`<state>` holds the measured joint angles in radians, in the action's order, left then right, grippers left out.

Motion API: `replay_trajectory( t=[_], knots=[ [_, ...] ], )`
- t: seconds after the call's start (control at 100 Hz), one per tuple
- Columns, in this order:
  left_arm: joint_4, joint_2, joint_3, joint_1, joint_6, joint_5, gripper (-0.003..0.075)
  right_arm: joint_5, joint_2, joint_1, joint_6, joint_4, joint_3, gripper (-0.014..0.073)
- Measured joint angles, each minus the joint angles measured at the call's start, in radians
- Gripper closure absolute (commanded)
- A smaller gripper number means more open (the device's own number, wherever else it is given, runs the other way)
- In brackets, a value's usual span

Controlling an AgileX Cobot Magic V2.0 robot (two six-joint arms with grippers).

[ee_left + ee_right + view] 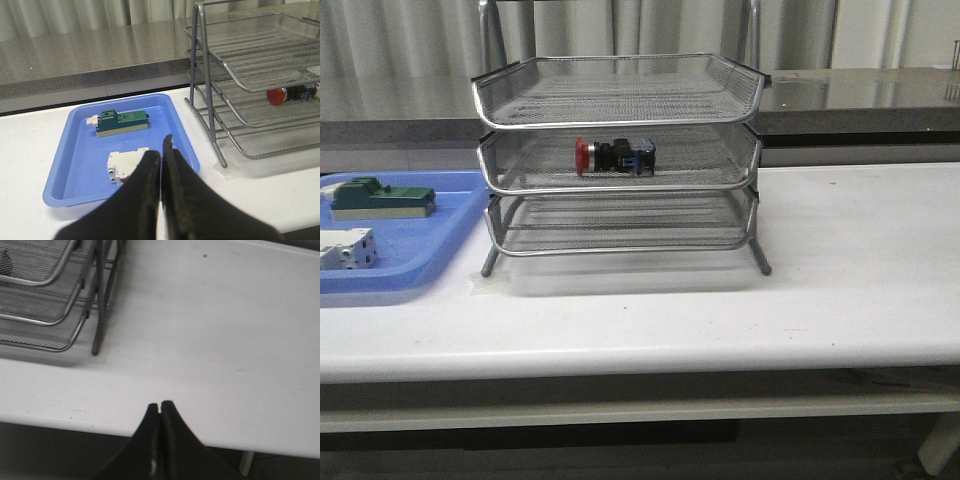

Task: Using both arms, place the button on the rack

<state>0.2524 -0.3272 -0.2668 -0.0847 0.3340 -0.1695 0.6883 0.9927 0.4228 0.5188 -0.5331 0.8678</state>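
**Button lay on the rack's middle tier, both arms drawn back**

The button (614, 156) lay on its side in the middle tier of the rack (618, 160), roughly at the centre of that tray. Its red cap pointed toward the desk's left edge and its blue rear block toward the right, with the black body between them. In the left wrist view the button (290, 94) showed through the wire mesh of the same tier, the red cap plainest.

The rack stood on the white desk (840, 270), back from the front edge and about midway along its width, its thin legs resting on the surface. The top and bottom tiers held nothing that could be seen.

Just beside the rack, toward the desk's left edge, sat a flat blue tray (410, 262). In it lay a green block (380, 197) toward the far side and a white boxy part (345, 249) nearer the front edge, apart from each other.

The left gripper (161, 160) hung above the front rim of the blue tray, its jaws pressed together with nothing between them. The right gripper (160, 407) hung over the desk's front edge, to the right of the rack's leg, its jaws likewise clenched on nothing. Neither touched the rack or the button, and neither arm appeared in the front view.
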Motion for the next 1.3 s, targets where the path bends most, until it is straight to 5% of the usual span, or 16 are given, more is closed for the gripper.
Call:
replay_trajectory(
  t=[0.66,1.3],
  knots=[
    [0.0,0.0,0.0,0.0,0.0,0.0,0.0716,0.037,-0.53,-0.03,0.017,0.0,-0.247,0.0651],
    [0.0,0.0,0.0,0.0,0.0,0.0,0.0716,0.039,-0.557,-0.03,0.017,0.002,-0.247,0.0651]
  ],
)
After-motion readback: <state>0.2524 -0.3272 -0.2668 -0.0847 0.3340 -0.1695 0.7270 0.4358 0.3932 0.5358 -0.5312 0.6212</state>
